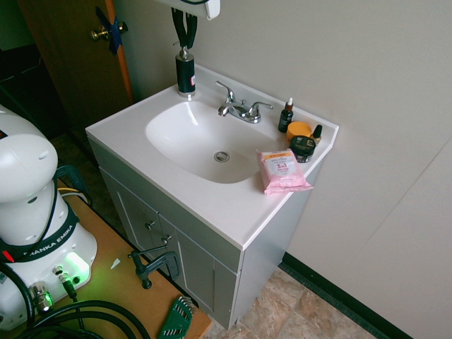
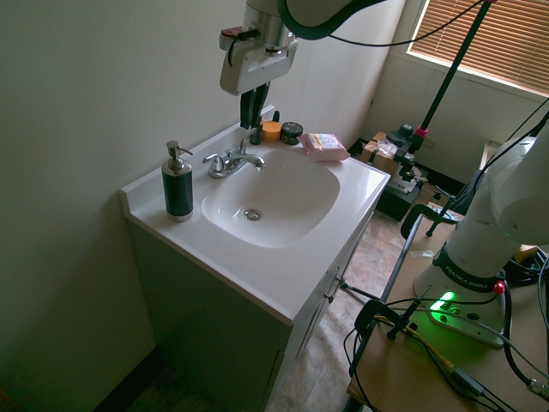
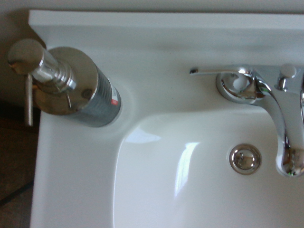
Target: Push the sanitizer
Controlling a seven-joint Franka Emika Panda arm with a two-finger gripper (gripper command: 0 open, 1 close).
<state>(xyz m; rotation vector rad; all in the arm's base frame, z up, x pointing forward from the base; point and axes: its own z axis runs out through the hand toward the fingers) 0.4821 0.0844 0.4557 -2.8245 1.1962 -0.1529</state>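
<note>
While the white arm reaches in from above, its claw [image 2: 250, 110] hangs pointing straight down over the back of a white vanity sink [image 2: 283, 257], above the chrome faucet [image 2: 233, 160]. The two dark fingers [image 1: 183, 27] stand slightly parted, with a narrow gap between them, and nothing is held in that gap.

The sanitizer [image 2: 177, 183], a slim black pump bottle with a silver pump head, stands upright on the back corner of the counter. In the second exterior view it sits well apart from the claw, lower and off to the side away from the faucet, with clear air between them. In the first exterior view the claw appears directly above the pump head, but that is only how the two line up from that angle. The wrist view looks down on the bottle's silver top [image 3: 45, 76], with the drain [image 3: 244, 158] and faucet further along.

Beyond the claw, on the far side of the faucet, sit a small dropper bottle [image 1: 286, 116], an orange-lidded jar [image 1: 299, 130], a squat black jar [image 1: 303, 147] and a pink packet of wipes [image 1: 282, 170].
</note>
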